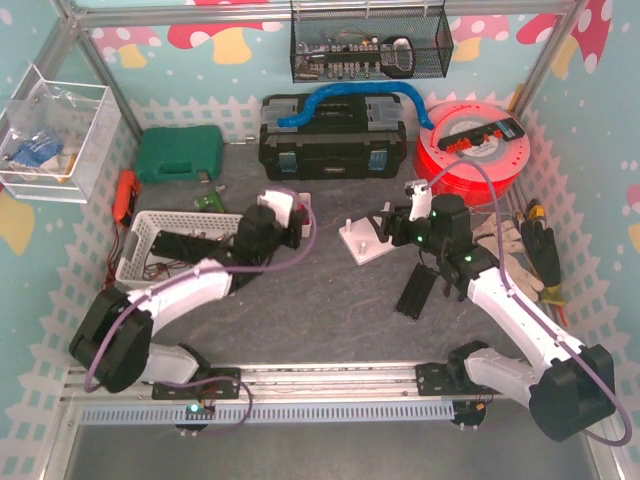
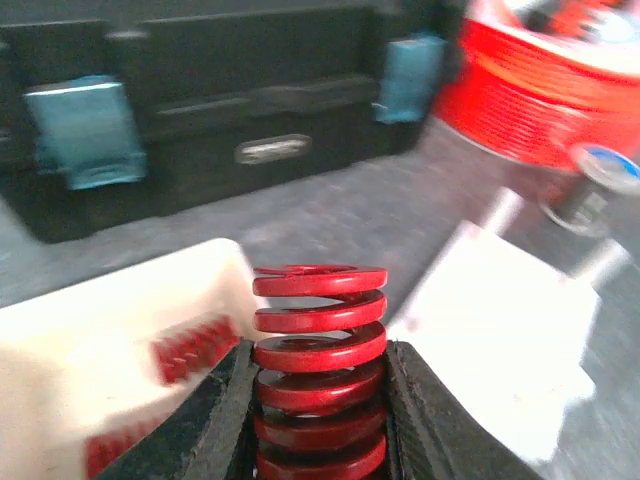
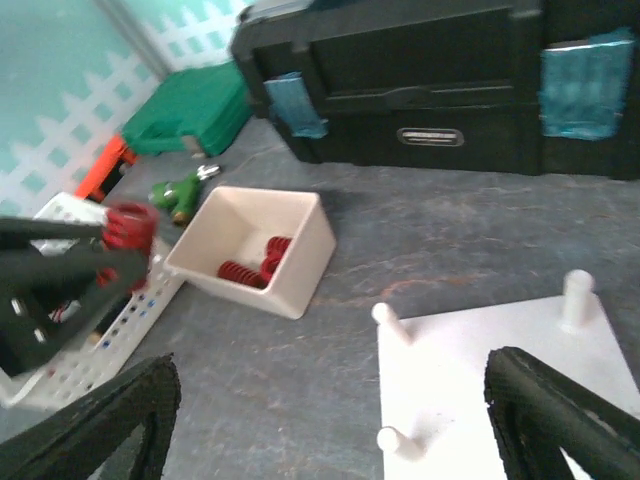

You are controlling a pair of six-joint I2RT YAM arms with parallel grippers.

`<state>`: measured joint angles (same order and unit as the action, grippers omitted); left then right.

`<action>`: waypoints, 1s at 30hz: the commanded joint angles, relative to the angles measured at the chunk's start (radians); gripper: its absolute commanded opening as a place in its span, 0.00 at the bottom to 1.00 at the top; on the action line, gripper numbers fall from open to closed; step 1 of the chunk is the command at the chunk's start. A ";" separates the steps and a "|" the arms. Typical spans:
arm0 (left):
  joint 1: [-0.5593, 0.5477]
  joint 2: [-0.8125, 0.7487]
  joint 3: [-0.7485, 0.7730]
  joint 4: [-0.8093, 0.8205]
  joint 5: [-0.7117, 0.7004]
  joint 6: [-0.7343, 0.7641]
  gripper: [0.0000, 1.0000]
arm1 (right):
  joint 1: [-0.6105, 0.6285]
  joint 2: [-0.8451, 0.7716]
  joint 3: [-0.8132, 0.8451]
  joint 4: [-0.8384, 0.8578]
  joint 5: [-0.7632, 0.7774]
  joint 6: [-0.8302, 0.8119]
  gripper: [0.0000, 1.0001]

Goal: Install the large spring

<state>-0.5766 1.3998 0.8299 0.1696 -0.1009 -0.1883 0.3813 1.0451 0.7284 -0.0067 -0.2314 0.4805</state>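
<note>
While the left gripper (image 2: 320, 352) pinches the large spring (image 2: 320, 300) between its two black fingers (image 2: 215, 420), the right gripper (image 3: 325, 385) hangs with its jaws spread wide and nothing between them.

Top view: the left arm (image 1: 190, 290) rises from its base at the near-left corner. Its white forearm slants up and to the right, and the wrist sits over mid-table, just beside a white bin (image 1: 283, 205). The right arm (image 1: 510, 305) mirrors it from the near-right corner. Its forearm slants up and to the left, and the wrist is bent towards the white peg plate (image 1: 365, 243).

Left wrist view: the lower coils of the spring are clamped on both sides, and the upper coils stand out past the fingertips. The bin lies to the left with smaller red springs (image 2: 190, 345) inside. The plate lies ahead to the right, apart from the spring.

Right wrist view: the camera looks down across the plate, which has upright pegs (image 3: 577, 290) at its corners. One finger (image 3: 100, 420) stands at the far left and the other at the far right. The other gripper appears at the left edge, level and pointing right, with the red spring at its tip in front of a white basket (image 3: 90, 335). Behind stand a black toolbox (image 3: 400, 80) and a green case (image 3: 190, 110).
</note>
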 commanded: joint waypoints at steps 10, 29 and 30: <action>-0.275 -0.114 -0.485 0.800 0.020 0.371 0.06 | 0.071 0.081 0.107 -0.181 -0.376 -0.095 0.72; -0.333 -0.079 -0.552 0.927 0.091 0.392 0.04 | 0.227 0.258 0.181 -0.137 -0.480 -0.073 0.68; -0.334 -0.078 -0.551 0.927 0.093 0.395 0.03 | 0.230 0.262 0.180 -0.131 -0.483 -0.073 0.67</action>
<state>-0.9001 1.3251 0.2676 1.0451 -0.0341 0.1799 0.5987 1.2881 0.8822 -0.1638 -0.6765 0.4046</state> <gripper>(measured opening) 0.312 0.679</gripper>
